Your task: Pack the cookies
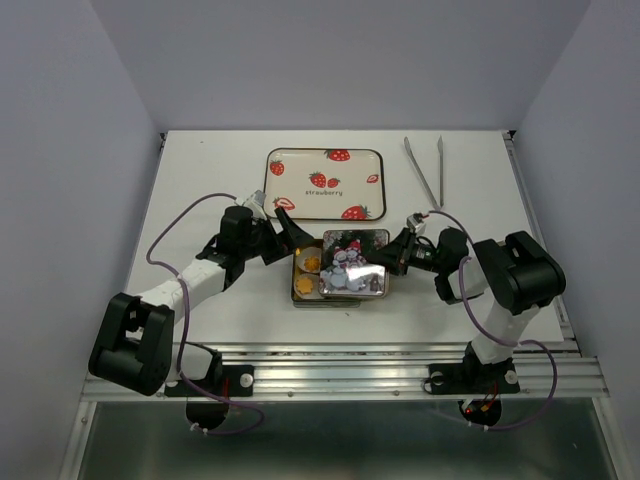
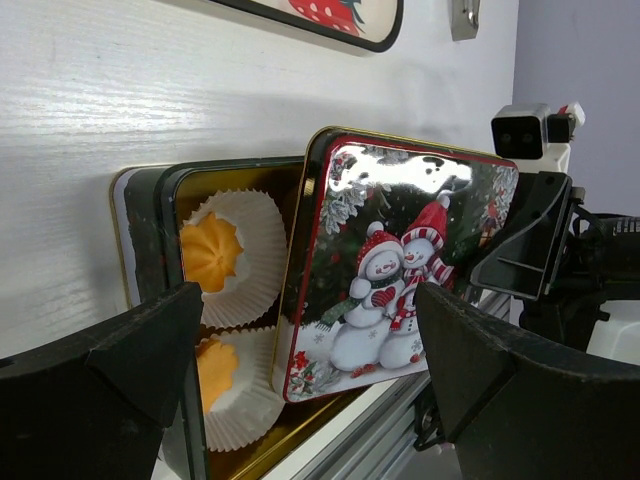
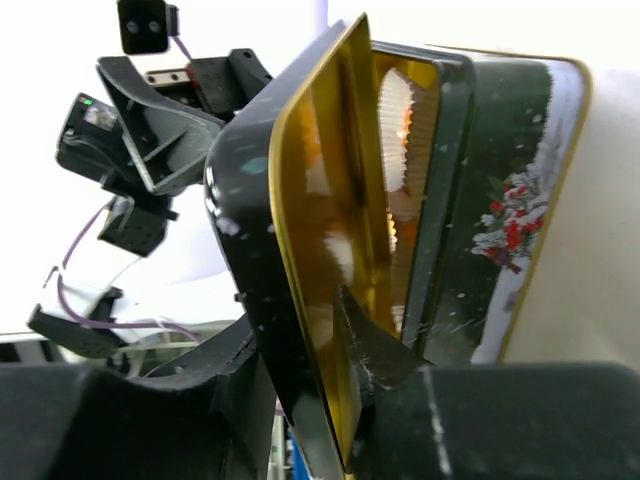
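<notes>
The square gold tin (image 1: 296, 296) sits at the table's middle. Two orange-yellow cookies (image 1: 310, 262) in white paper cups show in its uncovered left part; the others are hidden under the snowman lid (image 1: 352, 265). My right gripper (image 1: 393, 255) is shut on the lid's right edge and holds it tilted over the tin. In the right wrist view the gripper (image 3: 335, 335) pinches the lid's gold rim (image 3: 320, 200) beside the tin wall (image 3: 500, 150). My left gripper (image 1: 292, 238) is open and empty at the tin's left. In its wrist view the gripper (image 2: 305, 335) frames the cookies (image 2: 210, 250) and lid (image 2: 400, 260).
A strawberry-printed tray (image 1: 325, 183) lies behind the tin, and its edge shows in the left wrist view (image 2: 330, 15). Metal tongs (image 1: 425, 170) lie at the back right. The aluminium rail (image 1: 340, 375) runs along the table's near edge.
</notes>
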